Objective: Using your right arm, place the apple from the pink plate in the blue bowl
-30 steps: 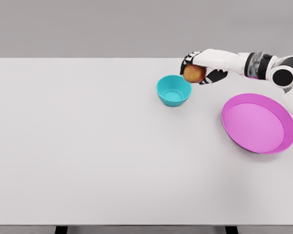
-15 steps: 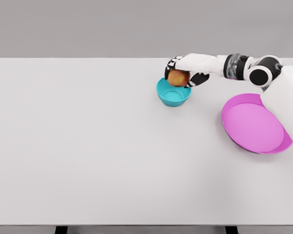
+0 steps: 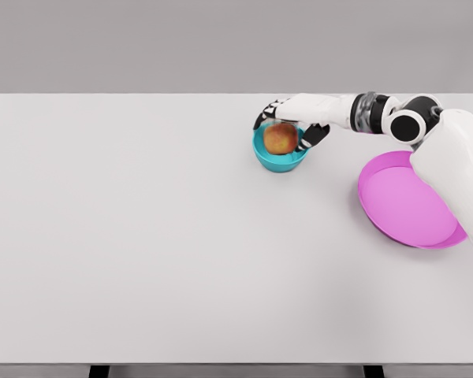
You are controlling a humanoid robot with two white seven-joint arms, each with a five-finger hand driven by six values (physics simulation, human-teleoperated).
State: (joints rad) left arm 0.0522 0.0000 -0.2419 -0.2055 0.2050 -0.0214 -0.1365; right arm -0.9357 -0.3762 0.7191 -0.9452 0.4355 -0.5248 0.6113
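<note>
Apple (image 3: 281,138) in blue bowl (image 3: 277,161), R hand (image 3: 288,124) just above w/ fingers spread, pink plate (image 3: 410,206) well apart.

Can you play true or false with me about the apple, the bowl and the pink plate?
1. The apple is at the blue bowl. True.
2. The pink plate has an apple on it. False: it holds nothing.
3. The right hand is above the bowl. True.
4. The bowl sits to the right of the plate. False: it is to the plate's left.
5. The left hand is touching the bowl. False: no left hand shows in the picture.
</note>
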